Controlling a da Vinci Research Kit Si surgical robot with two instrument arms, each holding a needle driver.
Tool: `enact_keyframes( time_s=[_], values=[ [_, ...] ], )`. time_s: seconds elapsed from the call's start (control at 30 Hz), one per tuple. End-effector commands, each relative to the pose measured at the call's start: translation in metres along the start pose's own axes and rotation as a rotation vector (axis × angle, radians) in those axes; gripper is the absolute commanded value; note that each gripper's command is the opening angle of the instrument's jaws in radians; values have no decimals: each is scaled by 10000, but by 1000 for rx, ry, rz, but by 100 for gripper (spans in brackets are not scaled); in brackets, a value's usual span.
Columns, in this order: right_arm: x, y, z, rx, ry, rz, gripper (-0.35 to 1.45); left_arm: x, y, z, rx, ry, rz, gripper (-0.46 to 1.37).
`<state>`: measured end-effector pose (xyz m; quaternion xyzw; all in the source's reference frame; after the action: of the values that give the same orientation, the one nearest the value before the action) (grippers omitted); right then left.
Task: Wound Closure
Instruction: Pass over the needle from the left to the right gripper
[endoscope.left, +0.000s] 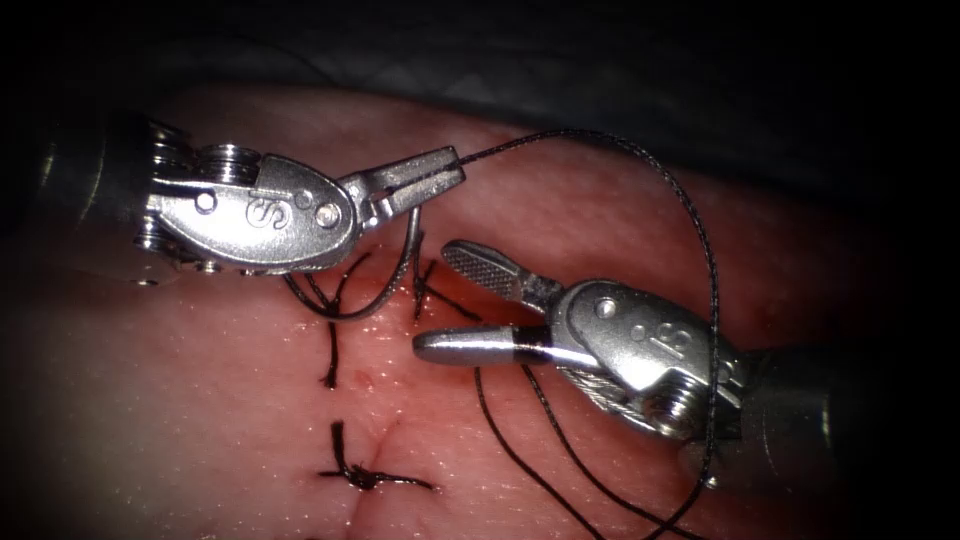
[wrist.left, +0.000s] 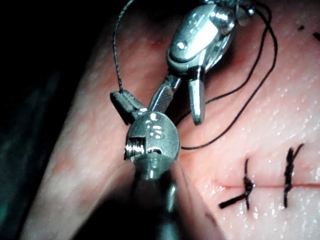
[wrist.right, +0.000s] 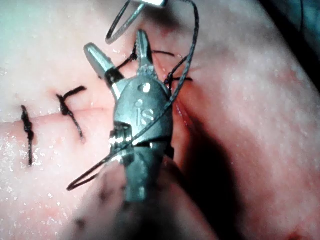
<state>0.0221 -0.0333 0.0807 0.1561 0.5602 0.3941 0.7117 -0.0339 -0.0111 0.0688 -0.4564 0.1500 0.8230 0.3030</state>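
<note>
Two stitches (endoscope.left: 365, 472) tied and trimmed across the cut (endoscope.left: 385, 430) nearer the camera; a further set of dark strands (endoscope.left: 425, 285) at the far end, by the red fluid (endoscope.left: 455, 300), already knotted and trimmed. Left tool (endoscope.left: 440, 170) clamped shut on the needle (endoscope.left: 385, 290) near its swaged end, the curve hanging below the jaws, just left of the cut, seemingly clear of the tissue (endoscope.left: 150, 400). Thread (endoscope.left: 700, 240) looping from there round the right tool (endoscope.left: 470, 300), jaws wide apart, holding nothing. Needle tip lost behind the left tool; hard to tell whether it touches the tissue, or where the long thread ends.
</note>
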Motion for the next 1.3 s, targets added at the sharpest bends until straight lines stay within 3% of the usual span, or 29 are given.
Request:
enact_keyframes(
  time_s=[0.03, 0.3, 0.37, 0.4, 0.47, 0.5, 0.77, 0.9, 0.93, 0.97, 1.07, 1.17, 1.3],
  values=[
    [2, 0, 5, -42, 3, 7, 99, 1, 3, 0, 4, -4, 1, -35],
    [7, -2, 23, -88, 7, 44, 90, 7, 7, -2, 7, -9, 9, -35],
    [7, -3, 25, -89, 11, 68, 78, 8, 7, -3, 7, -9, 8, -35],
    [7, -4, 25, -89, 11, 68, 66, 8, 7, -3, 7, -10, 8, -35],
    [8, -5, 24, -88, 15, 80, -28, 8, 7, -3, 7, -10, 8, -35],
    [9, -5, 22, -87, 14, 86, -35, 8, 7, -3, 7, -10, 8, -35],
    [22, 3, 6, -134, 104, 111, -35, 9, 9, -5, 9, -11, 8, -35],
    [23, 10, 1, -126, 127, 94, -35, 12, 15, -3, 10, -9, -101, -35],
    [22, 14, -1, -114, 135, 57, -35, 13, 17, -2, -3, 0, -137, 4],
    [22, 15, -1, -111, 134, 51, -35, 13, 18, -2, -10, 4, -143, 11],
    [21, 22, -4, -22, 127, -7, -35, 19, 26, -1, -56, 32, -206, 79],
    [21, 28, -8, 59, 139, -47, -35, 26, 29, 0, -74, 39, -229, 109],
    [20, 34, -13, 89, 164, -48, -35, 33, 31, -8, -136, 60, -257, 125]
  ],
)
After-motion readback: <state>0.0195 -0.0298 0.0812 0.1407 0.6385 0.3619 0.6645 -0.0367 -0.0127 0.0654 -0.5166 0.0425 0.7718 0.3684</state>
